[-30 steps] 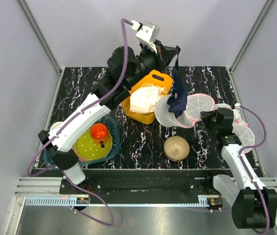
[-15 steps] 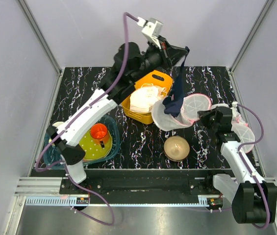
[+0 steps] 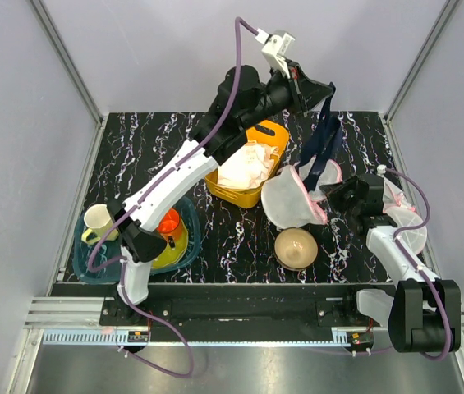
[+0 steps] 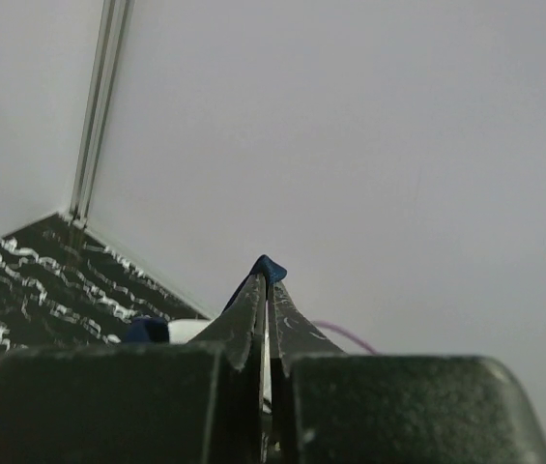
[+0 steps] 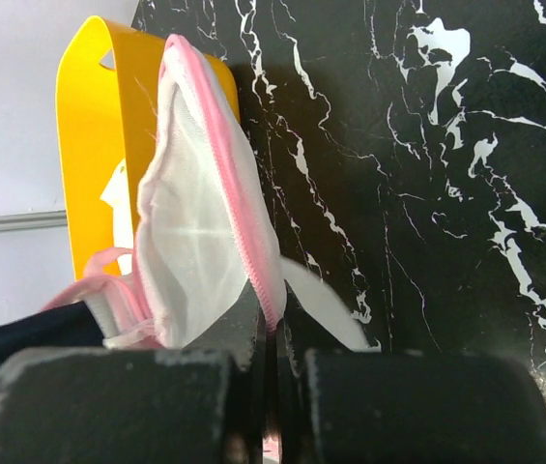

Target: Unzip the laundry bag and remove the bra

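Note:
My left gripper is raised high over the table's back right and is shut on the navy bra. The bra hangs down from it, its lower end at the mouth of the laundry bag. In the left wrist view a tuft of navy fabric shows at the closed left gripper. The white mesh bag with pink zip trim is held open over the table. My right gripper is shut on its pink zip trim, its jaws closed on the edge.
A yellow basket holding a white cloth stands left of the bag. A tan bowl sits in front of it. Pink-rimmed white discs lie at the right edge. A blue tub with an orange cup and a cream mug is at the left.
My left gripper has moved right, drawing the bra out of the bag. The bag has tipped and shifted left. My right gripper has kept hold of the trim.

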Tool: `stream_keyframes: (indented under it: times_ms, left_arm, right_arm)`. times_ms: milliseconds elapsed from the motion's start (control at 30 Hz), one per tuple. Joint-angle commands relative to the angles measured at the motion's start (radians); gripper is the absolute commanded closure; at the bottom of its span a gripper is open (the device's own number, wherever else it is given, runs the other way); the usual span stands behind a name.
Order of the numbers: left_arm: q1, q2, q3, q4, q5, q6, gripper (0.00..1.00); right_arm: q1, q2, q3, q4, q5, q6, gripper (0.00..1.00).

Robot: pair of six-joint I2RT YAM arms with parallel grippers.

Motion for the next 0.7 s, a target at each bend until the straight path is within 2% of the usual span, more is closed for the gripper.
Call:
stream_keyframes:
  times_ms: [0, 333, 433, 667]
  left_arm:
    - [0.0, -0.054, 0.09, 0.112, 0.008, -0.023, 1.0]
    - [0.001, -0.195, 0.003, 0.19, -0.013, -0.005, 1.0]
    - [0.003, -0.223, -0.077, 0.227, -0.03, -0.005, 1.0]
    - [0.01, -0.193, -0.059, 0.222, -0.016, -0.037, 1.0]
  right_arm:
    - [0.006, -0.021, 0.032, 0.036, -0.002, -0.013, 1.0]
    - [0.006, -0.012, 0.033, -0.001, 0.047, -0.033, 1.0]
    - [0.007, -0.026, 0.032, -0.01, 0.053, -0.042, 1.0]
    - [0.006, -0.125, 0.104, -0.112, 0.061, -0.087, 1.0]
